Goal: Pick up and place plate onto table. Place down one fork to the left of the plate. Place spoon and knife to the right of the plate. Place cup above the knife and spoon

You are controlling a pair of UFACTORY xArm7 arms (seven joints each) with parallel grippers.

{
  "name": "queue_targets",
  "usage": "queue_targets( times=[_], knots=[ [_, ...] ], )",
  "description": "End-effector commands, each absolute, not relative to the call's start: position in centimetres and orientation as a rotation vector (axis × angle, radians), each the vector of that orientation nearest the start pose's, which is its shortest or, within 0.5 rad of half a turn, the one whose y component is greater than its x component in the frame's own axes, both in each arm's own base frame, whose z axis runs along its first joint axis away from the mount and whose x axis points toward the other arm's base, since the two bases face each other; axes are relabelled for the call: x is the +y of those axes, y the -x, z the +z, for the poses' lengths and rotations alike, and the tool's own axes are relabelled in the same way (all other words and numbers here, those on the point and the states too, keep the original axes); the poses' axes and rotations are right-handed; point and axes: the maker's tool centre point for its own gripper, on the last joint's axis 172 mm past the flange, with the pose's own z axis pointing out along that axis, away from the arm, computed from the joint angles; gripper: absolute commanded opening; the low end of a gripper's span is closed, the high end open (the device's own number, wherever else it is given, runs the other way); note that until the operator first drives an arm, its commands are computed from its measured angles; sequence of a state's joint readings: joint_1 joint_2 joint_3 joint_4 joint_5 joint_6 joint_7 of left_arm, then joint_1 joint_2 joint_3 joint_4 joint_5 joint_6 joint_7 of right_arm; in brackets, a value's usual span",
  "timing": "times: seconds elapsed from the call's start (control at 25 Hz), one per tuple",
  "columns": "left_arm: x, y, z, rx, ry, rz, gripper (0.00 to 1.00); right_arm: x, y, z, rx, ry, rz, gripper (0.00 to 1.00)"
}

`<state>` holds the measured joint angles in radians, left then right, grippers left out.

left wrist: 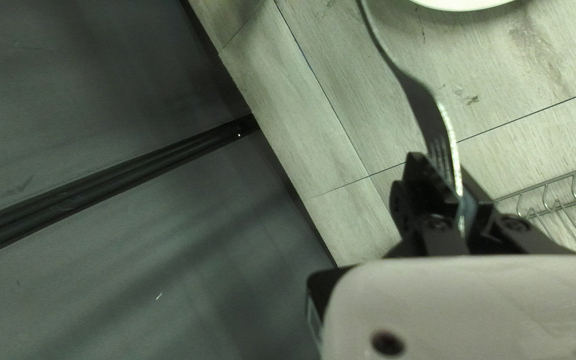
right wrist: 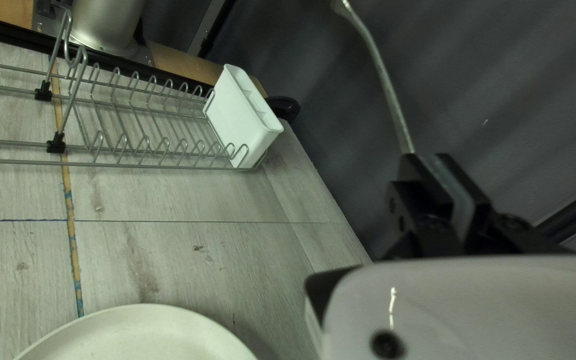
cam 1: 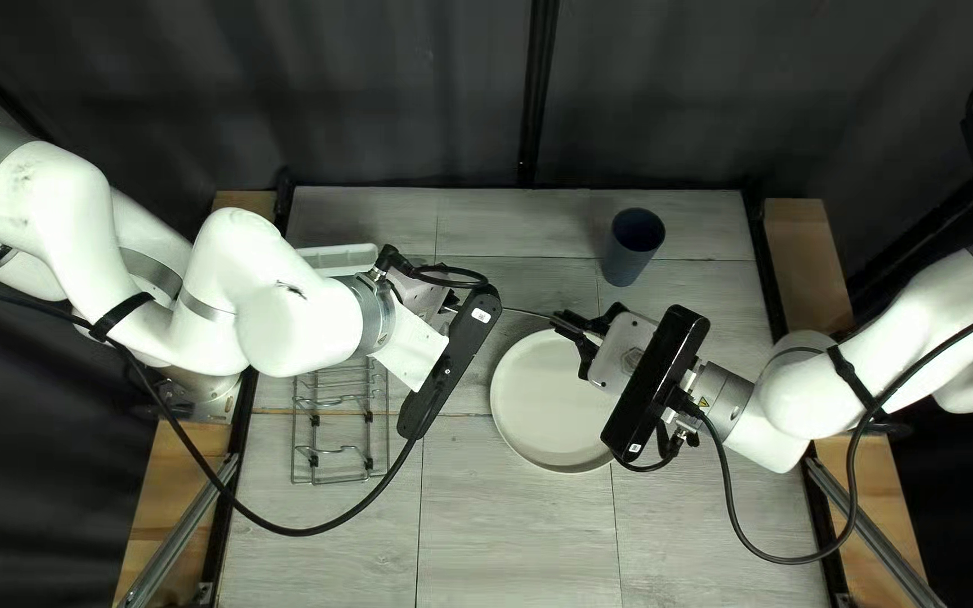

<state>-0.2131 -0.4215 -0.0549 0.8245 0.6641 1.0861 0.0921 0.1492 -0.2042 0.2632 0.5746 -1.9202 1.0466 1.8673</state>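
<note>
My left gripper [cam 1: 428, 293], fingertips hidden in the top left view, faces my right gripper [cam 1: 565, 323] above the table, a thin fork [cam 1: 526, 312] spanning them. In the left wrist view, my left gripper [left wrist: 460, 193] is shut on the tine end of the fork [left wrist: 425, 100], its handle stretching ahead. My right gripper [right wrist: 440, 170], in its wrist view, is shut on the handle end of the fork [right wrist: 385, 77]. The white plate [cam 1: 543, 405] lies flat on the table, partly beneath my right gripper. Behind it stands a dark blue cup [cam 1: 633, 242]. No knife or spoon is visible.
A wire dish rack [cam 1: 340, 464] stands on the table's left side, partly under my left arm. At its far end is a white cutlery holder [cam 1: 340, 257], also seen as a compartmented holder [right wrist: 238, 123] in the right wrist view. Dark curtains hang behind the table.
</note>
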Motion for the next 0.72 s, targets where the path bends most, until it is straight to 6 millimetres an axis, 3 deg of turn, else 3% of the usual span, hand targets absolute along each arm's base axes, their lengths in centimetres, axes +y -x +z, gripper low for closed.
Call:
queue_targets(
  times=[0.04,0.08,0.12,0.32,0.72],
  knots=[
    [1.3,-42.7,31.0,0.777,2.389,-0.265,0.0,2.1,-50.9,28.6,0.015,-1.918,1.447,0.0],
    [1.3,-42.7,31.0,0.777,2.389,-0.265,0.86,2.1,-50.9,28.6,0.015,-1.918,1.447,0.0],
    [1.3,-42.7,31.0,0.777,2.389,-0.265,1.0,2.1,-50.9,28.6,0.015,-1.918,1.447,0.0],
    [1.3,-42.7,31.0,0.777,2.389,-0.265,1.0,2.1,-50.9,28.6,0.015,-1.918,1.447,0.0],
    [1.3,-42.7,31.0,0.777,2.389,-0.265,1.0,1.8,-46.6,28.5,0.087,-1.971,1.363,0.0]
  ],
)
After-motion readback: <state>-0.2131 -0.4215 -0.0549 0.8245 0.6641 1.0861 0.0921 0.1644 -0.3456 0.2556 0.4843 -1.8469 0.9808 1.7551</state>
